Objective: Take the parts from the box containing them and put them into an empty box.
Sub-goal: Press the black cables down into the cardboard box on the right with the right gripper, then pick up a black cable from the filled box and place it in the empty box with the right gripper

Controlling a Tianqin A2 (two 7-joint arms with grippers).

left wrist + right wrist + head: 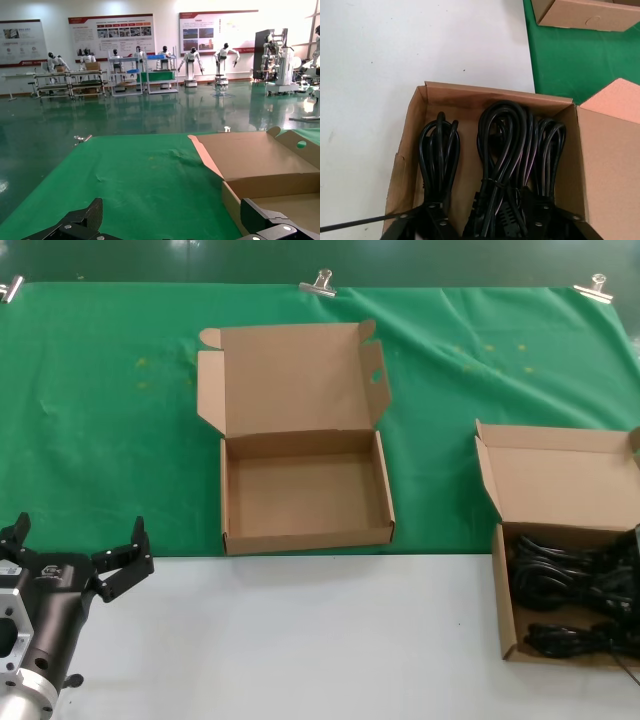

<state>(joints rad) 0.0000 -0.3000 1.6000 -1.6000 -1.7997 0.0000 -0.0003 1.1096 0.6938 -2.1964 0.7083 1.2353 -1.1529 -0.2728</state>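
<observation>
Left gripper (72,552): parked low at the table's near-left corner, fingers spread, nothing held. Empty box (305,495): centre, on green cloth (100,420); nothing deposited. Box containing them (565,540): far right, three cable bundles (502,165) counted inside. Right gripper (485,227): poised directly above the bundles, finger state undetermined. No transfer is judged made.

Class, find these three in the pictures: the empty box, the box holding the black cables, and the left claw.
Empty box (300,495), head view, on its bare floor.
Box holding the cables (470,102), right wrist view, on its inner end wall.
Left claw (75,552), head view, midway between its open fingertips.
</observation>
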